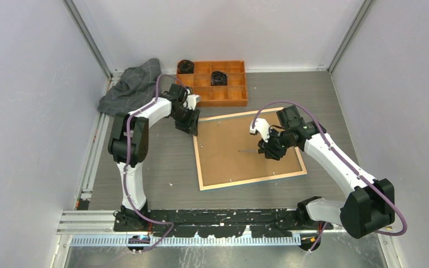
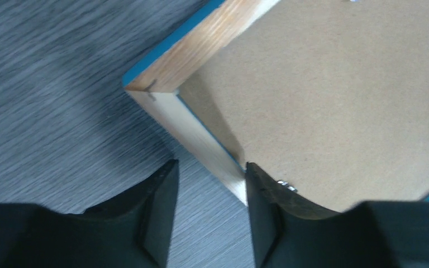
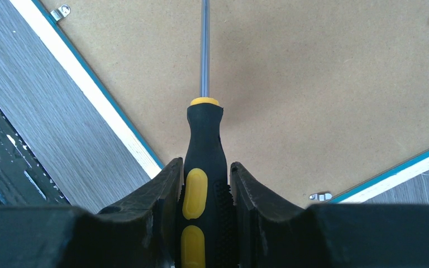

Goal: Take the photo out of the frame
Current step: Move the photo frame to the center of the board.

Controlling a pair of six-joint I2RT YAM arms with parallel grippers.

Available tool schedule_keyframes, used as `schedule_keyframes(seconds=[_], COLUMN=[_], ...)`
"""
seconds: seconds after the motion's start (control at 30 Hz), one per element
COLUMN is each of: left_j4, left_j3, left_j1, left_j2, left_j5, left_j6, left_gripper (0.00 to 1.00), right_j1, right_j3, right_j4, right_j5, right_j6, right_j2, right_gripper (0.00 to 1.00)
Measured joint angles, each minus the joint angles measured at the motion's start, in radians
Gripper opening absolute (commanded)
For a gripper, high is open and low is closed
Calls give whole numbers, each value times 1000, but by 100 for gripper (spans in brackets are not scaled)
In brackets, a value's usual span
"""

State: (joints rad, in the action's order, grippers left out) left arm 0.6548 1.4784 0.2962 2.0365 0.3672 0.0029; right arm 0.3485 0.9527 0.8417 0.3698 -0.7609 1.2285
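Note:
The frame [image 1: 198, 162] lies face down on the table, wood-coloured rim up, with a thin blue edge. The brown backing board [image 1: 232, 137] fills it, and the photo is hidden under it. My left gripper [image 1: 192, 129] is open at the frame's far left corner. In the left wrist view [image 2: 211, 164] its jaws straddle the rim [image 2: 201, 47], one finger over the table and one over the board [image 2: 324, 95]. My right gripper [image 1: 265, 149] is shut on a black and yellow screwdriver [image 3: 204, 145], whose shaft lies over the board [image 3: 313, 84].
Small metal clips [image 3: 61, 10] [image 3: 319, 196] sit along the inside of the rim. An orange compartment tray [image 1: 237, 99] holding black parts [image 1: 219, 77] stands just behind the frame. A grey cloth [image 1: 131, 86] lies at the back left. Walls close in on both sides.

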Motion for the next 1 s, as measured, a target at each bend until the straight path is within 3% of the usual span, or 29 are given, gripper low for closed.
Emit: schedule_keyframes(seconds=[0.13,0.33,0.67,0.93,1.0], left_j4=[0,10,42,39,35], left_j3=[0,8,74,94,94], left_j1=[5,3,3,3,3], left_j2=[0,0,19,24,24], left_j5=[13,-6,-123,-201,-215], left_j6=[-10,-64,-24,12,18], left_gripper=[24,18,18,22,27], right_j1=[0,0,0,0,0], right_j3=[-3,-3,-3,-3,-3], right_j4=[-3,-4,-2,5,7], right_j5=[-1,-3,5,24,30], right_j6=[0,0,0,-1,-1], right_j2=[0,0,0,0,0], right_gripper=[1,1,1,1,1])
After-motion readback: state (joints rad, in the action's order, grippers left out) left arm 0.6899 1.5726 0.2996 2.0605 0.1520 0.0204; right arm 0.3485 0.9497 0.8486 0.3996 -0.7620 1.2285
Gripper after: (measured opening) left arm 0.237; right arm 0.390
